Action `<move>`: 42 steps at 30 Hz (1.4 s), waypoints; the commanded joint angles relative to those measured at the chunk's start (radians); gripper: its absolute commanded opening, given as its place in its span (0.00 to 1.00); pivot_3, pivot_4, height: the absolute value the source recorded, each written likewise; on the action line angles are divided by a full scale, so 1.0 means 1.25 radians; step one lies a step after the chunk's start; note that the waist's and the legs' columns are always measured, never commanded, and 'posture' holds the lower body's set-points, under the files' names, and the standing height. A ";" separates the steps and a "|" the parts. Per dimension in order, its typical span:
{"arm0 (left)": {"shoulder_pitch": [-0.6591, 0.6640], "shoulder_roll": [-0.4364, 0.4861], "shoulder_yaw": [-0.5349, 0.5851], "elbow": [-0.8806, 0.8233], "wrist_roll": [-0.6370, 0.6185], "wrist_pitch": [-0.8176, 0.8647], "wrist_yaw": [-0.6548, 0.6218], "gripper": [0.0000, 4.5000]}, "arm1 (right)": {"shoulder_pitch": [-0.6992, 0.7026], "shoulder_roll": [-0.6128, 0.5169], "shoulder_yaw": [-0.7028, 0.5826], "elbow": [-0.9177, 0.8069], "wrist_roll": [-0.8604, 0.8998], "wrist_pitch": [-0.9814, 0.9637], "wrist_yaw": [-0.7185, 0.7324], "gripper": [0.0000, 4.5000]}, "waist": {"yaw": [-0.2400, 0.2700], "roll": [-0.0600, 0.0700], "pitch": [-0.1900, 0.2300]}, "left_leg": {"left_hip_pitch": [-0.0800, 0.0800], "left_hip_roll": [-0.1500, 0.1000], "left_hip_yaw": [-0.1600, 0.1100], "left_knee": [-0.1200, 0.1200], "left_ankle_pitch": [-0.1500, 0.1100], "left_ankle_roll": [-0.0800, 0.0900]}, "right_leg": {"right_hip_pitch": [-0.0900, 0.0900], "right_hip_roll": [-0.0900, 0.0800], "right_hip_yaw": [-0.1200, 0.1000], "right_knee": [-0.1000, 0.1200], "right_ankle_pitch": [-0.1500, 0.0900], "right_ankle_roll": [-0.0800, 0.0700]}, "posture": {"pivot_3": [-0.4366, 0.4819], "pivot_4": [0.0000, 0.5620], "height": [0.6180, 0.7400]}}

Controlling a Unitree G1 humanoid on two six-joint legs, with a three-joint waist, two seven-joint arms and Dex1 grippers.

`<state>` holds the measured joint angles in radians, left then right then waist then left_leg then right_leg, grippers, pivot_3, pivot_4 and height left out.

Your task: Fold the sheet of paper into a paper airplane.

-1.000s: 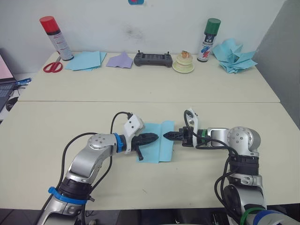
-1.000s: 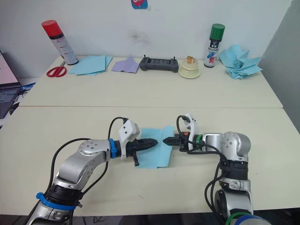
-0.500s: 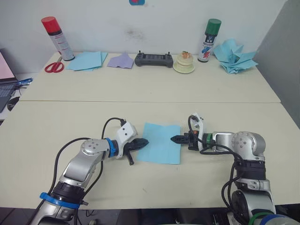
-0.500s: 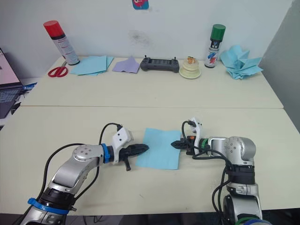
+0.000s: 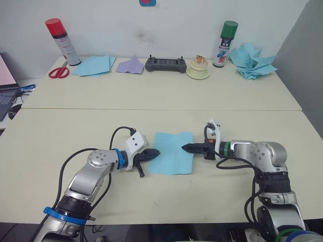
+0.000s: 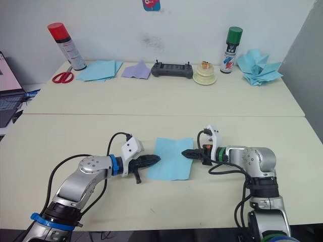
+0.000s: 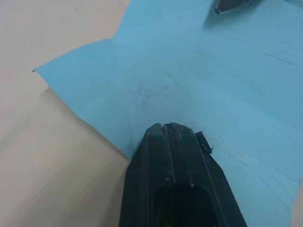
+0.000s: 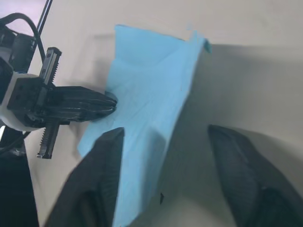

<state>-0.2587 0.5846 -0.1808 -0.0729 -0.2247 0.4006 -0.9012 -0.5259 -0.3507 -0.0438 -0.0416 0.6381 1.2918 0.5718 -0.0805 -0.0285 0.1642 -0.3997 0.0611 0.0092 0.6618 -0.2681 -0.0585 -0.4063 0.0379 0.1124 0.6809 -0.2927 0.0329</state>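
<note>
The light blue sheet of paper (image 5: 170,160) lies unfolded on the near table between my two grippers, with crease lines across it. My left gripper (image 5: 154,154) is shut, and its tip (image 7: 168,128) rests on the sheet's left edge. At the sheet's right edge my right gripper (image 5: 185,148) stands open. In the right wrist view its fingers (image 8: 111,156) are spread wide, and that edge of the sheet (image 8: 156,90) curls up off the table in the gap. No paper airplane shape shows in this sheet.
Along the far table stand a red-capped spray can (image 5: 60,40), scissors (image 5: 57,72), a stack of blue sheets (image 5: 93,64), a lilac paper piece (image 5: 130,65), a black controller (image 5: 165,64), a cream object (image 5: 197,68), a green-capped can (image 5: 224,43) and a heap of blue paper planes (image 5: 252,60).
A second ago both grippers met over the sheet, which had a flap folded over. The sheet then spread flat as they drew apart. The right gripper has now opened at the right edge.
</note>
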 commanded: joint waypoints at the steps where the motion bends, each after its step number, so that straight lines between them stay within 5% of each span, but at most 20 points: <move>1: 0.020 0.004 -0.010 0.009 0.020 0.012 0.011 0.00 | 0.011 -0.101 0.069 -0.078 -0.082 -0.178 0.072 0.75 | 0.001 0.000 0.000 | 0.000 0.000 0.000 0.000 0.000 0.000 | 0.000 0.000 0.000 0.000 0.000 0.000 | 0.48 0.27 1.00; 6: 0.027 0.004 -0.008 0.000 0.019 0.016 0.011 0.00 | 0.000 -0.122 0.114 -0.115 -0.157 -0.408 0.119 0.75 | -0.001 0.000 0.000 | 0.001 0.000 0.000 -0.001 0.000 0.000 | 0.000 0.000 0.000 0.000 0.000 0.000 | 0.48 0.27 1.00; 9: 0.023 0.002 -0.013 0.004 0.021 0.016 0.011 0.00 | -0.005 -0.082 0.128 -0.123 -0.162 -0.475 0.126 0.62 | 0.000 0.000 0.000 | 0.001 0.001 -0.001 0.000 0.000 0.000 | 0.000 0.001 0.000 0.000 0.000 0.000 | 0.48 0.27 1.00; 17: 0.002 0.000 -0.029 0.015 0.025 0.016 0.003 0.00 | 0.020 -0.032 0.285 -0.073 -0.282 -0.560 0.129 0.01 | 0.004 0.000 0.000 | 0.000 0.000 -0.001 0.000 0.000 0.000 | 0.000 0.000 -0.001 0.000 0.002 -0.003 | 0.48 0.27 1.00; 25: -0.006 0.002 -0.034 0.019 0.030 0.015 0.003 0.00 | 0.083 -0.043 0.307 0.013 -0.354 -0.617 0.121 0.01 | 0.014 0.000 0.000 | 0.000 0.000 0.000 0.000 0.000 0.000 | 0.000 0.000 0.000 0.000 0.002 -0.003 | 0.48 0.27 1.00; 42: -0.020 -0.006 -0.045 0.040 0.035 0.002 -0.006 0.00 | 0.103 -0.068 0.144 0.096 -0.381 -0.694 0.029 0.01 | 0.019 0.000 0.000 | 0.001 0.000 0.000 0.001 0.000 0.000 | 0.001 0.000 0.000 0.001 0.002 -0.004 | 0.48 0.27 1.00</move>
<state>-0.2935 0.5808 -0.2089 -0.0495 -0.2105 0.3974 -0.9081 -0.4037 -0.4247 0.1674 0.0873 0.1765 0.4419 0.6225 -0.0561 -0.0283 0.1639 -0.3983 0.0613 0.0092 0.6628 -0.2680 -0.0586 -0.4050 0.0379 0.1119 0.6817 -0.2900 0.0282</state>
